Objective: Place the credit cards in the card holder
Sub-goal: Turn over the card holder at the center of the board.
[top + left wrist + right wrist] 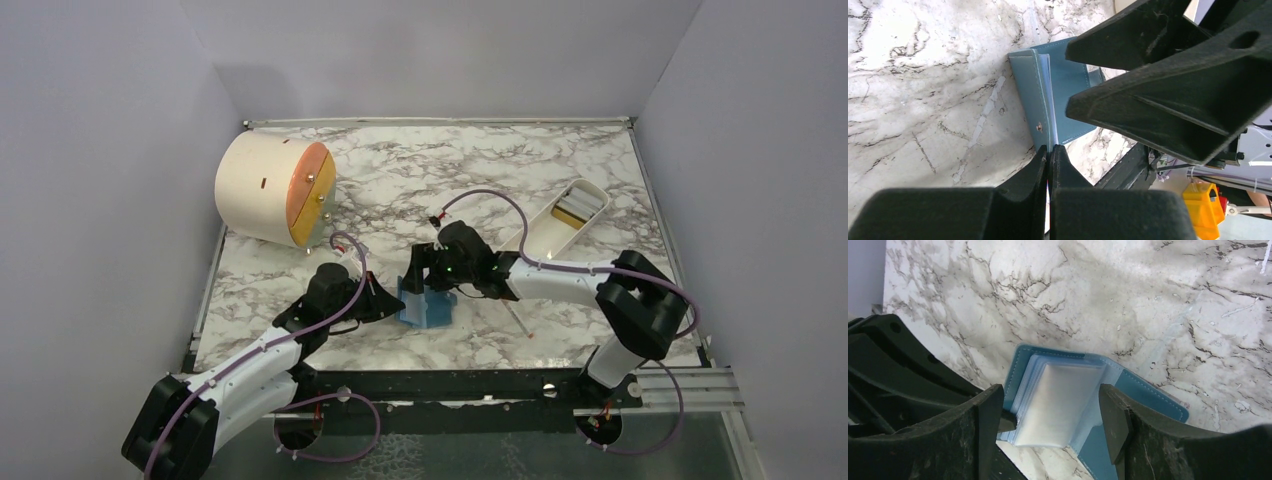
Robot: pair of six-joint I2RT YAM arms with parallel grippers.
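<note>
On the white, grey-veined marble table (600,160), the small square teal-blue folding card holder (428,308) lies near the front edge, between the two arms. It is opened, so its lighter blue inside and a stack of clear plastic sleeves (1058,402) show. The left pincer (1049,150) is closed at the card holder's edge, just beside the small round snap stud (1039,127). Its two black fingers are pressed together with a thin pale sliver caught between them, so it appears to be pinching the edge of the holder's leaves. The right pincer (1049,407) is spread wide over the card holder, with one finger on each side of the sleeve stack and a gap visible on both sides. The sleeves look pale and cloudy, and whether any holds a card cannot be told. To the right, well apart from the card holder, a white oblong plastic tray (545,235) sits aslant. A few flat pale gold and grey pieces at its far end are apparently the credit cards (580,208), too small to make out. A thin white stick with a red tip (517,322) lies on the table just right of the card holder. A cream drum with an orange face (270,190) lies on its side at the far left.
</note>
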